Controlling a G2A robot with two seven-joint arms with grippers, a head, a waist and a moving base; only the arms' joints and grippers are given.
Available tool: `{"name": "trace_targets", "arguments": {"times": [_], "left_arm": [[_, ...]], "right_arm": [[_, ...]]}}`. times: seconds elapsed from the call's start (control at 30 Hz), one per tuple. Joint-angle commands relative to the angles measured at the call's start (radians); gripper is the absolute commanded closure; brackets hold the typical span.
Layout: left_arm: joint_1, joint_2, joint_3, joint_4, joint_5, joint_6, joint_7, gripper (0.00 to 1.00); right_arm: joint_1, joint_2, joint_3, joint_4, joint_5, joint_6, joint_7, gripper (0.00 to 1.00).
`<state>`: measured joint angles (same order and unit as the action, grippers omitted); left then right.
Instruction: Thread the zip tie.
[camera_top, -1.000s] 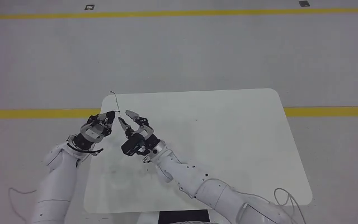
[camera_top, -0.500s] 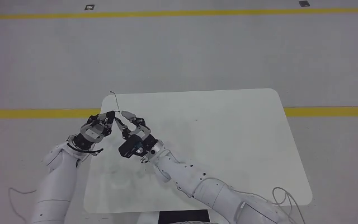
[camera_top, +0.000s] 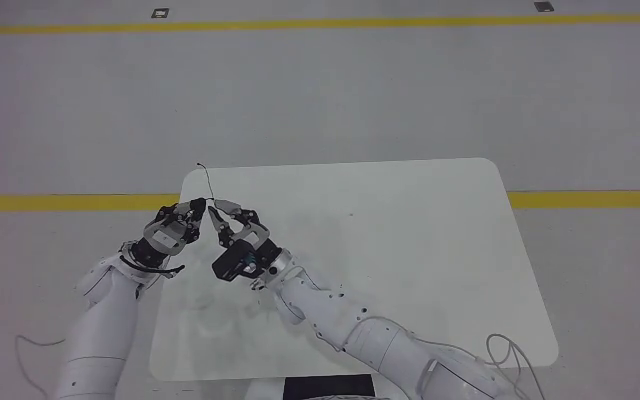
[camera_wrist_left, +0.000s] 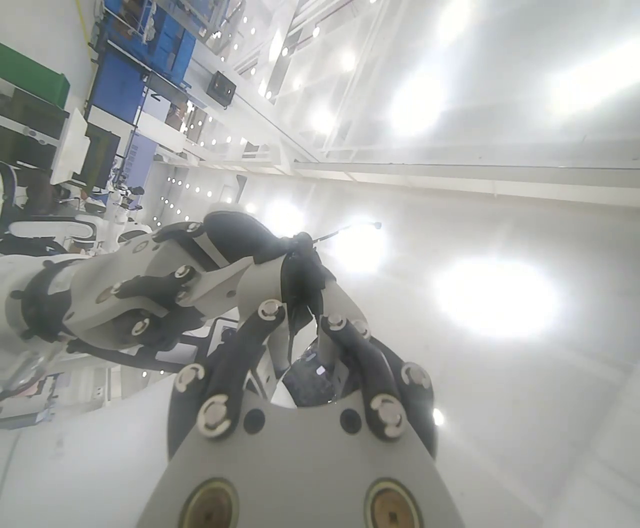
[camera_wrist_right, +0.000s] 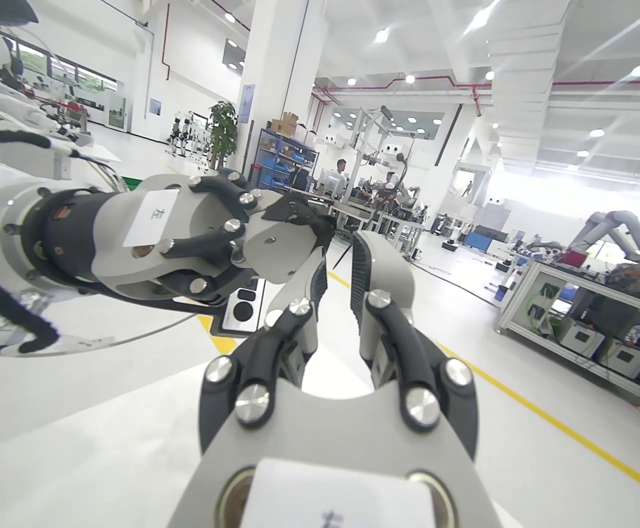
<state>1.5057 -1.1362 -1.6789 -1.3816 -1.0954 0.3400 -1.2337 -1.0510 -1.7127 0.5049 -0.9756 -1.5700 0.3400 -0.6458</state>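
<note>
While left pincer (camera_top: 195, 208) clamps zip tie (camera_top: 208, 187), near table corner (camera_top: 192, 184)

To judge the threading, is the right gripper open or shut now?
Open. The right gripper shows a clear gap between its fingers; the left gripper holds the zip tie.

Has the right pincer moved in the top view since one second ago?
Yes. The right pincer has shifted toward the table's left edge, closing in on the left pincer that holds the zip tie.

A white label (camera_wrist_right: 150, 220) – one printed character – is seen on the left gripper (camera_wrist_right: 316, 227); a second label (camera_wrist_right: 345, 492), cut off, on the right gripper (camera_wrist_right: 340, 260).
</note>
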Motion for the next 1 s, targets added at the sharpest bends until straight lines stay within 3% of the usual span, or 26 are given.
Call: {"name": "trace_targets", "arguments": {"times": [0.0, 0.17, 0.57, 0.97], "left_arm": [[0.000, 0.000, 0.000, 0.000, 0.000, 0.000, 0.000, 1.00], [0.000, 0.000, 0.000, 0.000, 0.000, 0.000, 0.000, 1.00], [0.000, 0.000, 0.000, 0.000, 0.000, 0.000, 0.000, 1.00], [0.000, 0.000, 0.000, 0.000, 0.000, 0.000, 0.000, 1.00]], "right_arm": [[0.001, -0.001, 0.000, 0.002, 0.000, 0.000, 0.002, 0.87], [0.002, -0.004, 0.004, 0.006, 0.000, 0.000, 0.003, 1.00], [-0.004, -0.001, 0.024, 0.033, 0.000, 0.000, 0.018, 1.00], [-0.026, 0.001, 0.059, 0.076, 0.000, 0.000, 0.096, 1.00]]}}
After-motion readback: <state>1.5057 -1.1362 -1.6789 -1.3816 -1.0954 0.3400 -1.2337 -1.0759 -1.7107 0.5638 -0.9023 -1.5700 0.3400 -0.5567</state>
